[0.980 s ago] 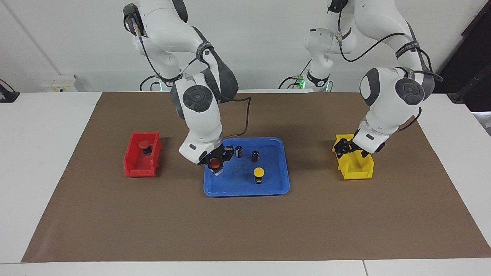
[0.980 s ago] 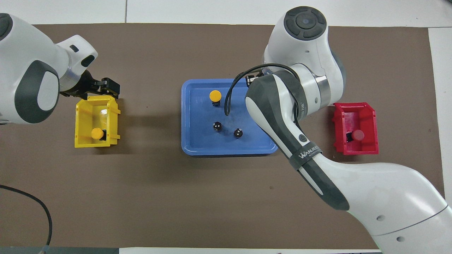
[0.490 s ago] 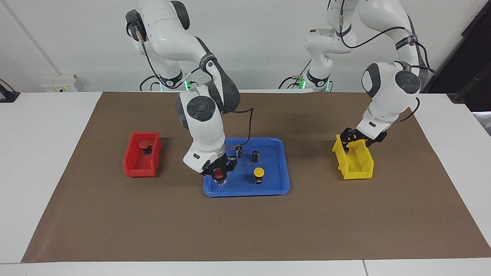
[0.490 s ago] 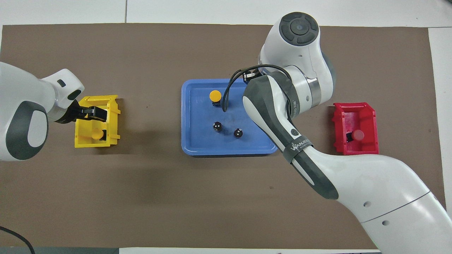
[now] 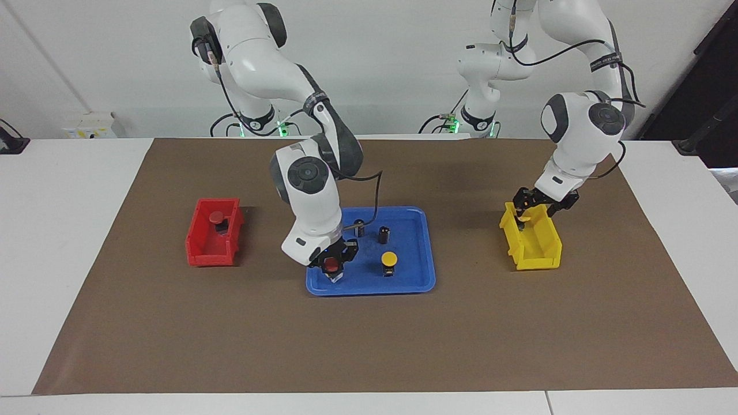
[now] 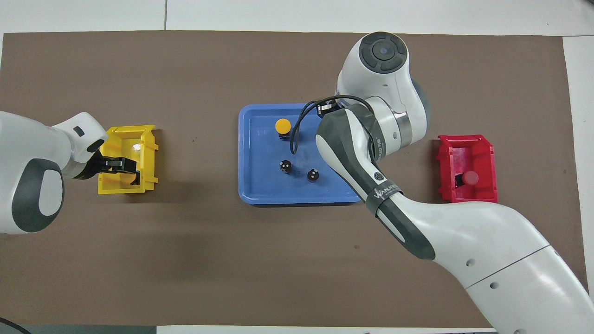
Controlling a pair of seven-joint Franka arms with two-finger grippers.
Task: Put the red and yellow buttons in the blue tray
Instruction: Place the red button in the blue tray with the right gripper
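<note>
A big brown mat (image 5: 369,346) covers most of a white table (image 5: 63,190). A plain white wall (image 5: 380,63) stands past the robots, and a small white box (image 5: 89,125) sits on the table near the right arm's end.

The blue tray (image 5: 416,253) lies in the middle of the mat. A yellow button (image 5: 390,263) stands in it. Two dark cylinders (image 5: 371,230) with silver tops stand in the tray too, nearer to the robots than the yellow button.

The right gripper (image 5: 333,272) is low over the tray, at the corner toward the right arm's end. Its fingers are clamped on a red button (image 5: 330,264). Whether the button touches the tray floor yet is hard to tell. In the overhead view the arm hides this gripper.

A small red bin (image 5: 212,241) sits on the mat toward the right arm's end, well apart from the tray. Another red button (image 5: 217,217) is inside it.

A small yellow bin (image 5: 533,239) sits on the mat toward the left arm's end. The left gripper (image 6: 124,167) is just above this bin. Its fingers are open and hold nothing. The second yellow button cannot be seen.
</note>
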